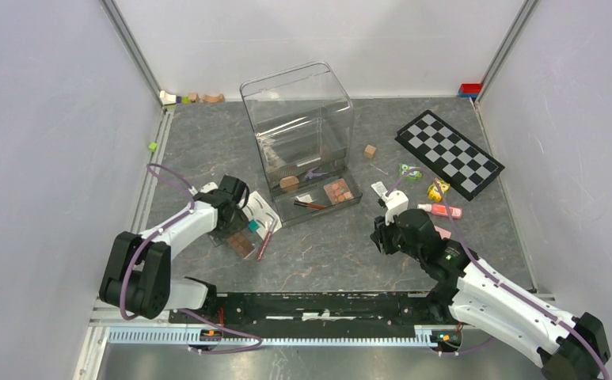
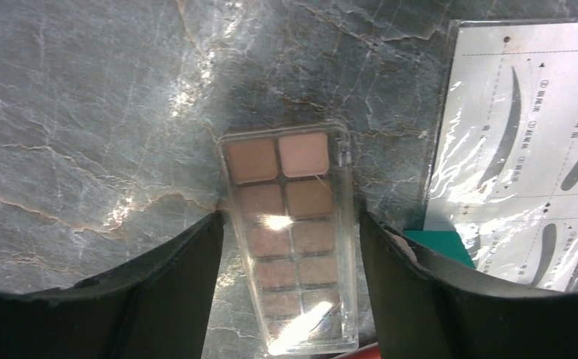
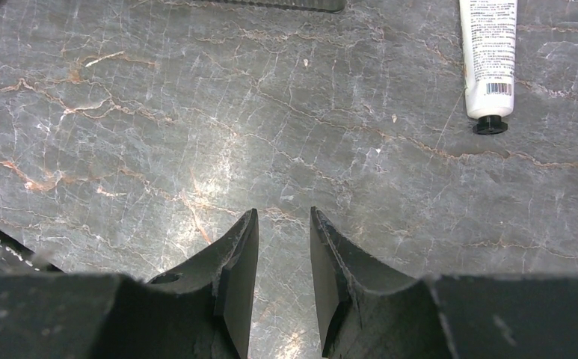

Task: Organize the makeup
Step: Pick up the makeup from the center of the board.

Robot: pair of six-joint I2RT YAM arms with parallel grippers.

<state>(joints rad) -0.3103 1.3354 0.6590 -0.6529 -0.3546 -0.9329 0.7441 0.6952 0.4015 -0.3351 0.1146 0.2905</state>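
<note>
A brown eyeshadow palette (image 2: pixel 289 239) in a clear case lies flat on the table. My left gripper (image 2: pixel 289 217) stands open astride it, one finger close along each long side. From above, this gripper (image 1: pixel 239 228) hides only the upper end of the palette (image 1: pixel 241 245). The white eyebrow card (image 2: pixel 525 149) lies just to the right, and a thin pencil (image 1: pixel 267 239) lies beside it. My right gripper (image 3: pixel 284 217) is open by a narrow gap, over bare table with nothing between its fingers. A white tube (image 3: pixel 487 60) lies ahead of it to the right.
A clear organizer box (image 1: pixel 298 127) stands at the back; its tray (image 1: pixel 350 202) holds a palette, a brush, a sponge and lilac scissors. A teal cube (image 2: pixel 439 243) touches the card. A checkerboard (image 1: pixel 449 154), a pink tube (image 1: pixel 441 210) and small toys lie at right.
</note>
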